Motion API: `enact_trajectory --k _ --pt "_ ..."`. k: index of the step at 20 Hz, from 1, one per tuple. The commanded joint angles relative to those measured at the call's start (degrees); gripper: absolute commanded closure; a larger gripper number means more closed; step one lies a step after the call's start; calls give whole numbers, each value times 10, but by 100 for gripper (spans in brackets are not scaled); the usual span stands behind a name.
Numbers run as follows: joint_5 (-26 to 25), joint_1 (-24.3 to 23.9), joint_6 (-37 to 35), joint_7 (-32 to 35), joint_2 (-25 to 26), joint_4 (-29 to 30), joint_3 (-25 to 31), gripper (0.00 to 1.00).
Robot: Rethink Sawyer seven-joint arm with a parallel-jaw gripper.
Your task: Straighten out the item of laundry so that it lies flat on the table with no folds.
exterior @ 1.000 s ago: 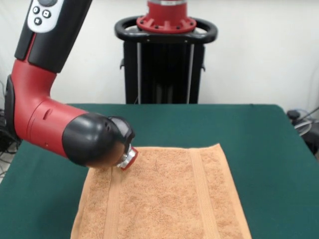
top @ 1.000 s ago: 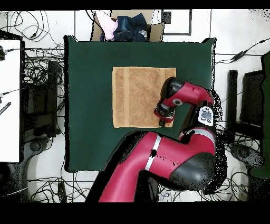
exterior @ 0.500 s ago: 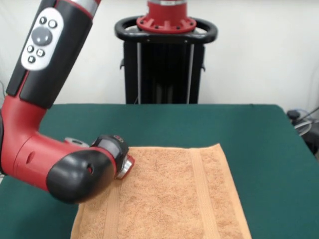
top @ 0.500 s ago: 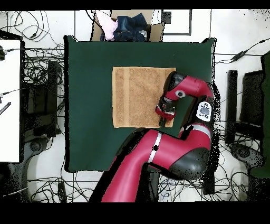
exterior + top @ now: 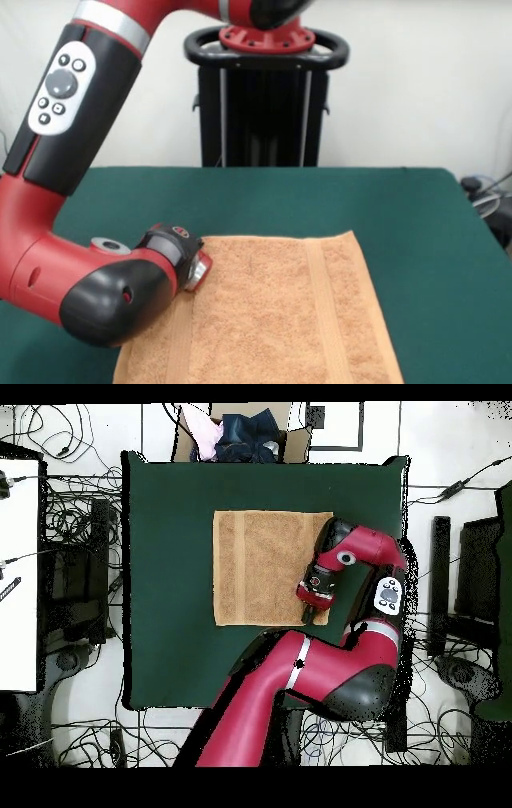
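Basically the towel [image 5: 272, 567] lies spread near mid table [image 5: 170, 634], looks flat, bands running toward/away from robot. Gripper [image 5: 198, 270] sits on its robot-side corner, w/ rest of cloth stretching away from it. Can't tell if gripper's gripping anything.

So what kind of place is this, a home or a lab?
Most likely a robotics lab: a red robot arm at a green table, one towel laid out, and cables all over the floor.

A robotics lab: tangled cables [image 5: 70, 534] ring the green table [image 5: 170, 584].
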State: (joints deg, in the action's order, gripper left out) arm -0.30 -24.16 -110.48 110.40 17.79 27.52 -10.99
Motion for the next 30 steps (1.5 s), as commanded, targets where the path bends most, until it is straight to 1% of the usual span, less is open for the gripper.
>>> enact_trajectory --k 1,8,13,17,22,24,26,27,28,30 --pt "-105 -44 391 -27 222 46 44 100" --pt "-84 -58 391 -50 236 40 47 100" --pt "-67 -70 363 -71 246 36 49 100" --pt "-52 -80 361 -80 248 48 53 100" --pt "-35 -89 377 -84 248 63 54 100" --pt "-31 -90 404 -77 240 81 56 100" --pt "-34 -85 453 -60 222 112 56 100" --pt "-45 -79 512 -54 204 142 58 100" --pt "-50 -76 542 -50 194 158 60 100" --pt "-75 -71 664 -47 162 213 68 100"
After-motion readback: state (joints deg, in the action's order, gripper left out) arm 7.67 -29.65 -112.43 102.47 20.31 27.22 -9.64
